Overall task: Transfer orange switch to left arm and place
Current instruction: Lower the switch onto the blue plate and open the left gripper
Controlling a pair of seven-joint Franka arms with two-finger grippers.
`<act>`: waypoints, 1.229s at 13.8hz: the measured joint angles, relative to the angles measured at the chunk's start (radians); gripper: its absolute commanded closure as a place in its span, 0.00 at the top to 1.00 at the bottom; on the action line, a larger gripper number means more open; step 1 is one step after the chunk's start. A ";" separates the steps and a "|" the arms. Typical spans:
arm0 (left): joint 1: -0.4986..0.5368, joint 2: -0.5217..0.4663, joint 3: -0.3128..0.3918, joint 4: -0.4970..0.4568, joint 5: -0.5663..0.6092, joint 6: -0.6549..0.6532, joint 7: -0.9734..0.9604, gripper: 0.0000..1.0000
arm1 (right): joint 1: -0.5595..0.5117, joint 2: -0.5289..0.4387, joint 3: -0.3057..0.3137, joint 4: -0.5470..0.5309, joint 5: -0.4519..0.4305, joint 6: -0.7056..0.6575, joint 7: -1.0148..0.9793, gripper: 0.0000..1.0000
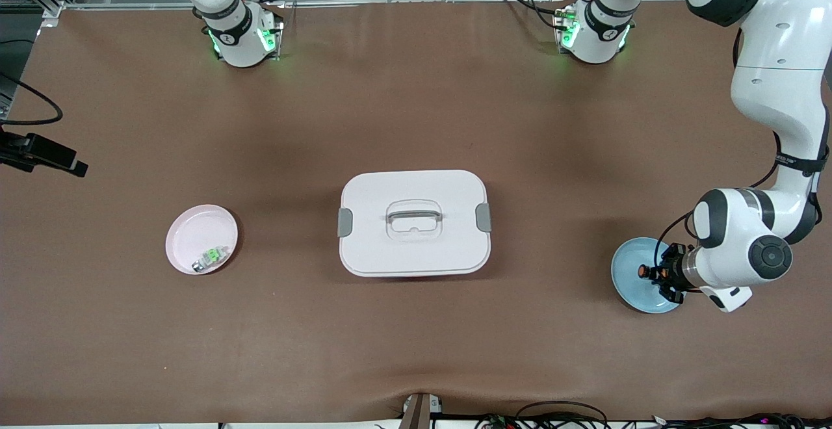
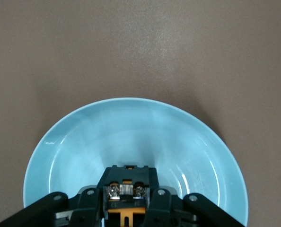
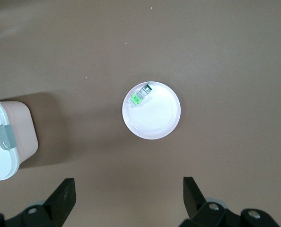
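The orange switch (image 1: 643, 272) is a small black part with an orange end, held in my left gripper (image 1: 655, 273) low over the blue plate (image 1: 626, 261) at the left arm's end of the table. In the left wrist view the switch (image 2: 127, 182) sits between the shut fingers (image 2: 90, 204) of that gripper (image 2: 127, 201), over the blue plate (image 2: 131, 132). I cannot tell whether it touches the plate. My right gripper (image 3: 128, 198) is open and empty, high over the table beside the pink plate (image 3: 154, 116); it shows at the left edge of the front view. The white box (image 1: 414, 222) stands at the table's middle.
The pink plate (image 1: 195, 237) at the right arm's end holds a small green-and-silver part (image 1: 209, 258), which also shows in the right wrist view (image 3: 139, 96). The box's edge (image 3: 1, 142) shows in the right wrist view. The black thing at the table's left edge is my right gripper.
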 measured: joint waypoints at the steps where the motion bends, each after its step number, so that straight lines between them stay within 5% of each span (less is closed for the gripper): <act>1: 0.000 0.000 0.000 0.001 0.000 0.000 0.000 0.88 | 0.000 0.000 0.000 0.001 -0.016 -0.009 -0.001 1.00; 2: 0.000 0.000 0.000 0.002 0.000 0.000 0.000 1.00 | 0.000 0.000 0.000 0.002 -0.039 -0.013 -0.003 1.00; 8: -0.001 0.000 0.000 0.015 0.007 0.001 0.001 1.00 | -0.001 -0.019 0.004 0.004 -0.066 -0.038 -0.009 1.00; 17: 0.002 -0.017 0.000 0.030 0.169 -0.012 0.095 1.00 | 0.058 -0.047 -0.034 -0.013 -0.065 -0.044 -0.010 1.00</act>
